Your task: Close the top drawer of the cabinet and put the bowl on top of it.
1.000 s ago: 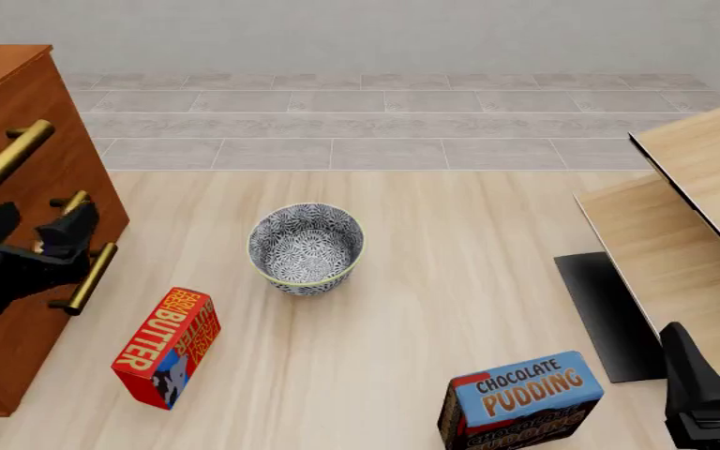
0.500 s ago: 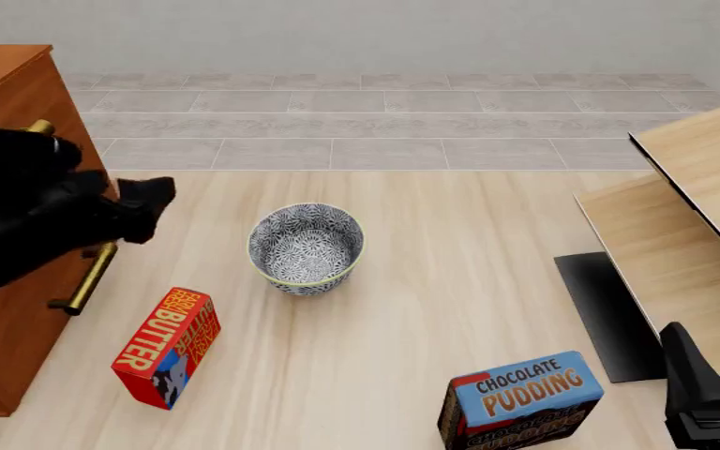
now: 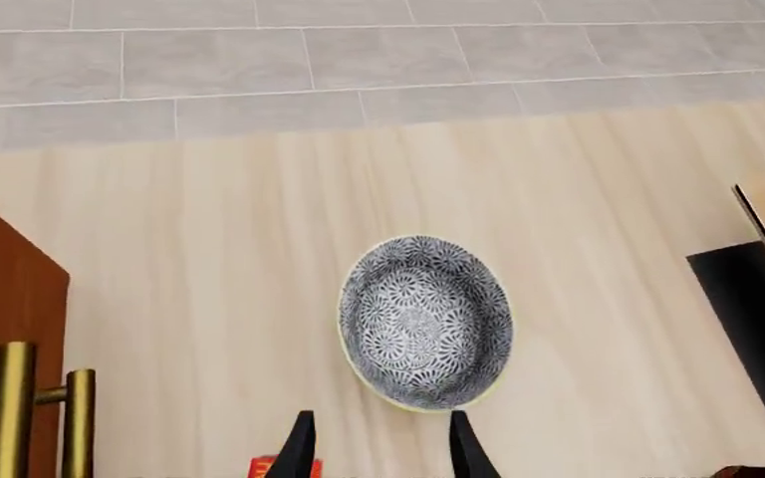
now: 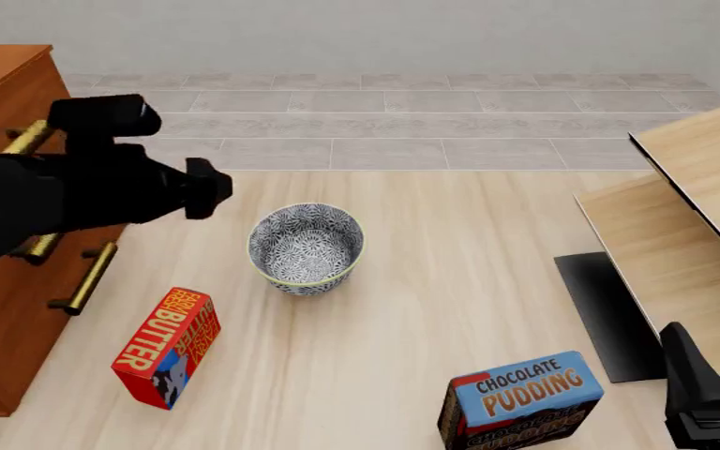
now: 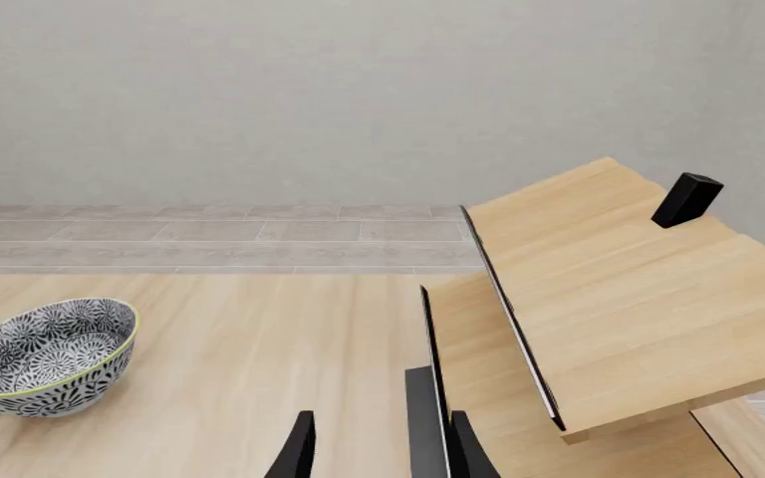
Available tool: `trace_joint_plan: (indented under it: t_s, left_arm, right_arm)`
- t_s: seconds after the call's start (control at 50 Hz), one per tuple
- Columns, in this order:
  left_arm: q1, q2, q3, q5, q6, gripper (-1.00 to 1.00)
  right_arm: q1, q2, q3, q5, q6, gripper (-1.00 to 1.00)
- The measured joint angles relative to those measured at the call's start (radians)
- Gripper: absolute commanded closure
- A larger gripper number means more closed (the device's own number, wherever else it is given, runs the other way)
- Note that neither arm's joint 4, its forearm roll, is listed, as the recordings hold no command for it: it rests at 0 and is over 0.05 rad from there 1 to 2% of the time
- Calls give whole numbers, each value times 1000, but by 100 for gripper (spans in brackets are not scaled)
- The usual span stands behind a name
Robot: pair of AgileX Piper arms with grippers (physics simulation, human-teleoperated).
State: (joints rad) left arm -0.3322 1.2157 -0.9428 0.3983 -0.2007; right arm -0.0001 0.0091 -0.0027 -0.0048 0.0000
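Bowl (image 4: pixel 307 247) upright and empty near the middle of the floor, untouched, with the left gripper (image 3: pixel 378 450) hovering above and beside it.
Deep, round and ceramic-looking, the bowl would likely be stiff, fairly heavy, smooth and breakable, so a pinch across its pale rim wall looks the safest hold; its inside shows only the blue-and-white pattern, nothing in it. Left gripper fingers stand slightly spread and hold nothing, on the bowl's cabinet (image 4: pixel 4 281) side. Right gripper (image 5: pixel 378 450) sits low at the floor's near right corner, fingers apart, empty. Cabinet stands at the floor's left edge; the left arm hides most of its front, so I cannot tell whether the top drawer is fully shut. Butter box (image 4: pixel 166 347) and pudding box (image 4: pixel 520 398) lie toward the near edge.
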Motion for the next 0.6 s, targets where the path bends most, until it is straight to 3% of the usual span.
trace_joint_plan:
  t_s: [0.6]
  left_arm:
    - [62,175,-171,82,-43,-100]
  right_arm:
    - [0,0,0,0,0,-100]
